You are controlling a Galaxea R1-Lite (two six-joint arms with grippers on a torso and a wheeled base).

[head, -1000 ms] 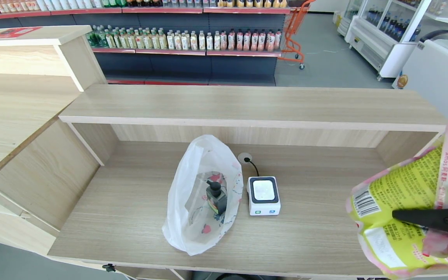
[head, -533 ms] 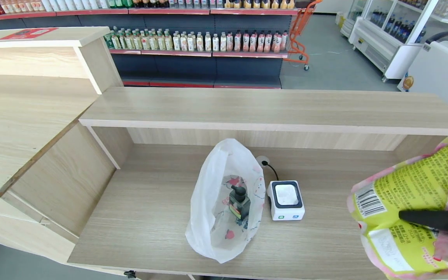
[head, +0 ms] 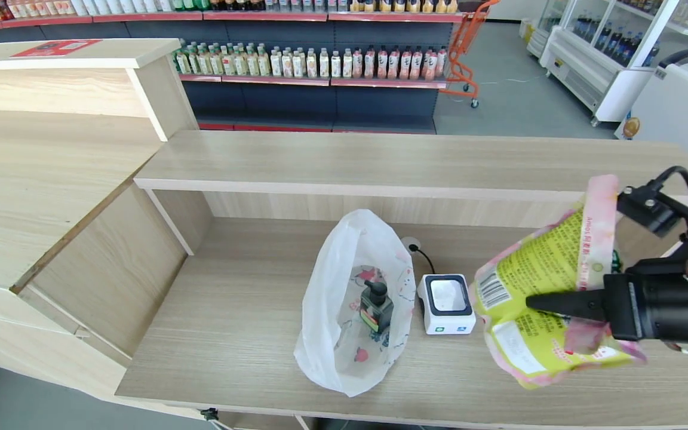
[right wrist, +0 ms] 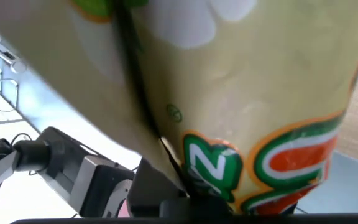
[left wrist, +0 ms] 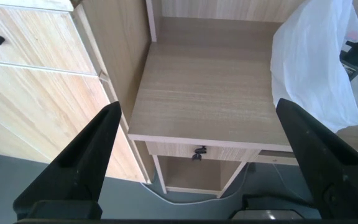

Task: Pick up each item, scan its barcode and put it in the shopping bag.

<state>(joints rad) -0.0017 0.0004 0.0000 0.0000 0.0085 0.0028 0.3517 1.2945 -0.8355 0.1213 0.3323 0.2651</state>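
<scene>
One yellow-green snack pouch (head: pixel 550 263), clenched in the right gripper (head: pixel 538 303), awaits scanning; its barcode (head: pixel 490 289) should face the white box scanner (head: pixel 447 303).

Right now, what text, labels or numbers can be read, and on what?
Pouch, back: barcode and fine print, too small to read.
Pouch, front: large green lettering, cut off at the frame edge.
Scanner: two small stickers, unreadable.
Red sign: blurred.
Shelf bottles: labels too small.
No text reads whole.
</scene>
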